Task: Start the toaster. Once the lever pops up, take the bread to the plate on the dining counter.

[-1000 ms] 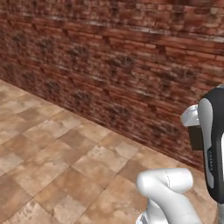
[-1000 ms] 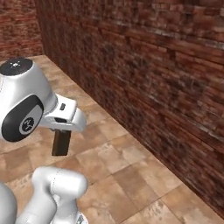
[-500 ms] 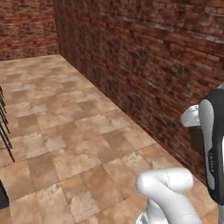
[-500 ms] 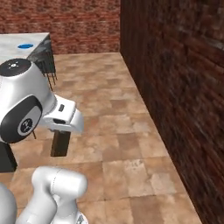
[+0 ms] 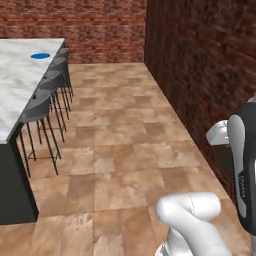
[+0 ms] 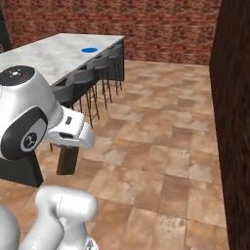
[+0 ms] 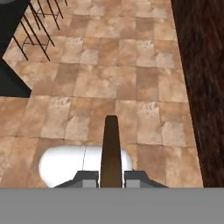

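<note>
My gripper [image 7: 110, 175] is shut on the bread [image 7: 110, 148], a dark-brown slice seen edge-on that sticks out between the two fingers. In the right base view the bread [image 6: 67, 160] hangs below the white hand, over the tiled floor. The bright blue plate [image 5: 40, 56] lies far off on the dining counter [image 5: 15, 95], a long white marble slab with black sides. From the right base view, the plate [image 6: 89, 50] sits near the far end of that counter [image 6: 44, 56]. The toaster is out of view.
A row of grey bar stools [image 5: 47, 95] lines the counter's near side, also in the right base view as stools [image 6: 93, 73]. A dark brick wall [image 5: 200, 75] runs along the right, and another closes the back. Brown floor tiles [image 5: 125, 140] lie open between wall and stools.
The whole picture has swung as the base turned: the brick wall slid right, and the counter, stools and plate came into view. The bread stays in the shut gripper.
</note>
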Robot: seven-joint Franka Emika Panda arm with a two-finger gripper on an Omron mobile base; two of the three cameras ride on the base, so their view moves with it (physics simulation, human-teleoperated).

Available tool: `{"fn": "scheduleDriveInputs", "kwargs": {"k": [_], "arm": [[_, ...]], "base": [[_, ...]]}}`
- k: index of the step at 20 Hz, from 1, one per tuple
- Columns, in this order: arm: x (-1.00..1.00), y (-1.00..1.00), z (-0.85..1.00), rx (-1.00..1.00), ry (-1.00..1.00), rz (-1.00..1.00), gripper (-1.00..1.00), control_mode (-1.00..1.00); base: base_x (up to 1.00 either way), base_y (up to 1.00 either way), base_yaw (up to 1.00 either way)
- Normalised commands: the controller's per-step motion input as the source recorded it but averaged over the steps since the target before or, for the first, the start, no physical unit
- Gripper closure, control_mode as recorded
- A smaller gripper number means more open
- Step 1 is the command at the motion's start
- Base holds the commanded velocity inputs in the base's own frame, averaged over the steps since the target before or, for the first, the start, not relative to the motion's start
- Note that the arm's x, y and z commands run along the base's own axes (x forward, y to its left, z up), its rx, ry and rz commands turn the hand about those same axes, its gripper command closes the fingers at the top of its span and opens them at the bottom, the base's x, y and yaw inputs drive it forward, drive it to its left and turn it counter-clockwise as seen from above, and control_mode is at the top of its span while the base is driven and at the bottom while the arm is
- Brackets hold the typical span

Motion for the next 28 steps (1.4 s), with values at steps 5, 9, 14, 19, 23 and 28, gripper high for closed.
{"fn": "scheduleDriveInputs", "kwargs": {"k": [5,9,14,19,23,28], "arm": [[0.0,0.0,0.0,0.0,0.0,0.0,1.0,1.0],[0.0,0.0,0.0,0.0,0.0,0.0,1.0,1.0],[0.0,0.0,0.0,0.0,0.0,0.0,1.0,1.0],[0.0,0.0,0.0,0.0,0.0,0.0,1.0,1.0],[0.0,0.0,0.0,0.0,0.0,0.0,1.0,1.0],[0.0,0.0,0.0,0.0,0.0,0.0,1.0,1.0]], "base": [[0.88,-0.84,0.46],[0.8,-0.96,0.32],[0.72,-0.94,0.17],[1.0,-0.53,0.33],[1.0,-0.5,0.46],[0.99,-0.72,0.47]]}}
